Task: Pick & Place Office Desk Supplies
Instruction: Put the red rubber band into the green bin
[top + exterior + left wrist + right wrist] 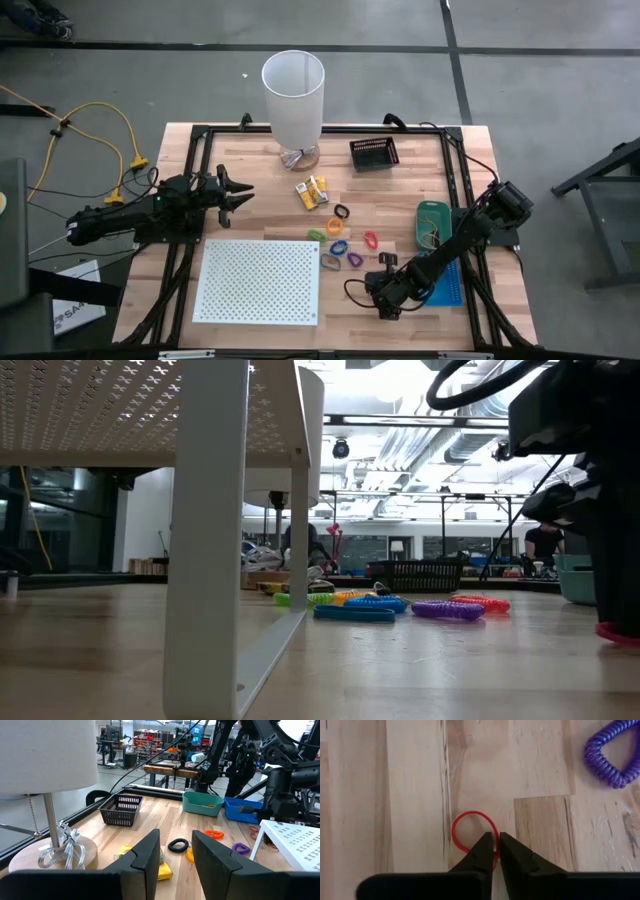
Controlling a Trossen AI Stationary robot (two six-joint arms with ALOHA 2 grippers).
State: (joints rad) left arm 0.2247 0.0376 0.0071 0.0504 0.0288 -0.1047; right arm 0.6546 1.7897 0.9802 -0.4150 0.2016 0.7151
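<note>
A thin red rubber band (pixel 465 817) lies on the wooden table near its front right. My right gripper (pixel 496 837) points steeply down at it, shut on it. In the high view that gripper (pixel 385 302) is just in front of a row of coiled loops: green (pixel 316 235), blue (pixel 338 247), purple (pixel 354 259), pink (pixel 371 240) and black (pixel 341 212). Yellow packets (pixel 312 192) lie behind them. My left gripper (pixel 175 845) is open and level at the table's left (pixel 240 195), touching nothing. My right gripper pinches one strand of the red rubber band (pixel 494 829) between its two fingertips, at the side of the loop nearest the gripper. The fingers come from above, slanting steeply down. The rest of the loop lies flat and slack on the table beyond the tips.
A white perforated board (pixel 260 280) stands at the front left. A tall white lamp shade (pixel 293 95) and a black basket (pixel 374 153) stand at the back. A teal bin (pixel 432 222) and a blue tray (pixel 452 285) sit at the right edge.
</note>
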